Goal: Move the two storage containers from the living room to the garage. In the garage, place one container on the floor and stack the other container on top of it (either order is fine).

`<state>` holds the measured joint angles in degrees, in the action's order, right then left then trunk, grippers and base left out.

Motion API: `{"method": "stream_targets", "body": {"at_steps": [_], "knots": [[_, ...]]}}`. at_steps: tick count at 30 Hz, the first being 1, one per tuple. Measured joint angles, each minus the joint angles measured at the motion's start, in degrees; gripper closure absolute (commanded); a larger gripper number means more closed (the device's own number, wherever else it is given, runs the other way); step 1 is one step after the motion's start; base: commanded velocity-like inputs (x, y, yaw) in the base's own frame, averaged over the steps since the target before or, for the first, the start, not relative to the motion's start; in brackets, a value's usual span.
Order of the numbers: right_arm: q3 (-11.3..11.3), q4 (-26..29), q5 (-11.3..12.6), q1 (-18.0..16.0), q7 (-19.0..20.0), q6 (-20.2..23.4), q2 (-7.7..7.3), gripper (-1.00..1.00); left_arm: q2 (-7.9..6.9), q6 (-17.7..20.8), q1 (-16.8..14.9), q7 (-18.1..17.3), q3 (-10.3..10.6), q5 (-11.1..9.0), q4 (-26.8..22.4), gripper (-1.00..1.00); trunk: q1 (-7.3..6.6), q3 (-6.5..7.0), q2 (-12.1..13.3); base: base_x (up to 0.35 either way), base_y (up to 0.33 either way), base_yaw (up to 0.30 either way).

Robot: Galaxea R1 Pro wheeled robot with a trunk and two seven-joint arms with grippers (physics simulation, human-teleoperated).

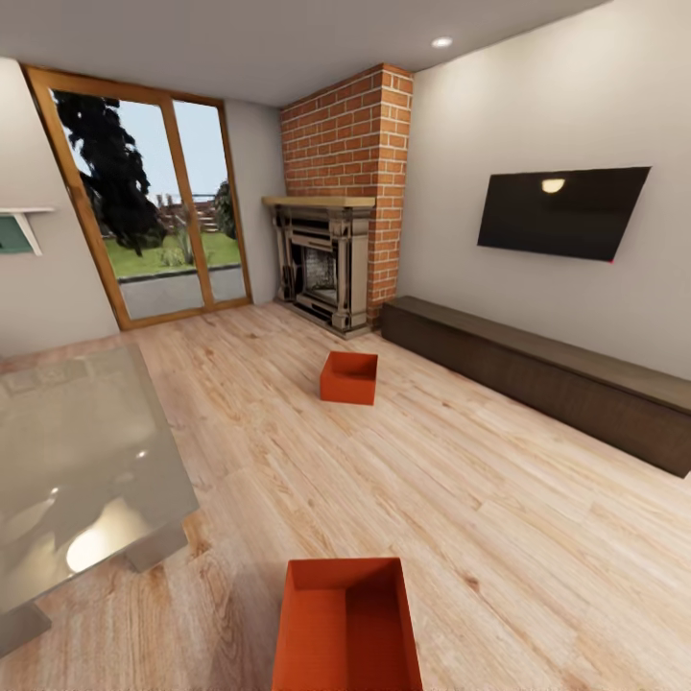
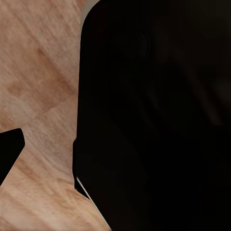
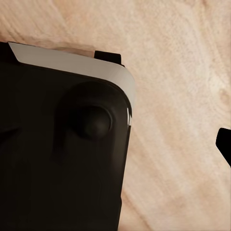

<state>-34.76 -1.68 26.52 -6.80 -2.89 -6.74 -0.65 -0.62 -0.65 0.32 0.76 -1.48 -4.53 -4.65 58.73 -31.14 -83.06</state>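
I am in the living room with light wood-plank flooring (image 1: 499,499). Two storage containers stand on the planks, both orange-red open tubs with nothing inside. One container (image 1: 348,377) sits mid-room in front of the brick fireplace (image 1: 331,259). The other container (image 1: 347,624) is right below me at the bottom edge of the head view. Each wrist view looks down past a black part of my own body onto the planks. One dark fingertip (image 2: 9,149) shows at the edge of the left wrist view, and another dark fingertip (image 3: 224,144) in the right wrist view. The garage is out of view.
A glossy grey table (image 1: 77,461) stands at the left. A long dark low cabinet (image 1: 547,374) runs along the right wall under a black wall screen (image 1: 561,211). A wood-framed glass door (image 1: 158,211) at the back left looks onto a garden.
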Motion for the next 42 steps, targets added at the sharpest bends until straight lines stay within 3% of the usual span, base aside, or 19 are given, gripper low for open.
{"method": "stream_targets", "body": {"at_steps": [42], "knots": [[0.09, 0.00, 0.00, 0.00, -0.01, 0.00, -0.04, -1.00, -0.04, 0.00, 0.00, 0.00, 0.00, 0.00, 0.00, -1.00, 0.00, -3.82, 0.00, 0.000, 0.000, 0.000]]}}
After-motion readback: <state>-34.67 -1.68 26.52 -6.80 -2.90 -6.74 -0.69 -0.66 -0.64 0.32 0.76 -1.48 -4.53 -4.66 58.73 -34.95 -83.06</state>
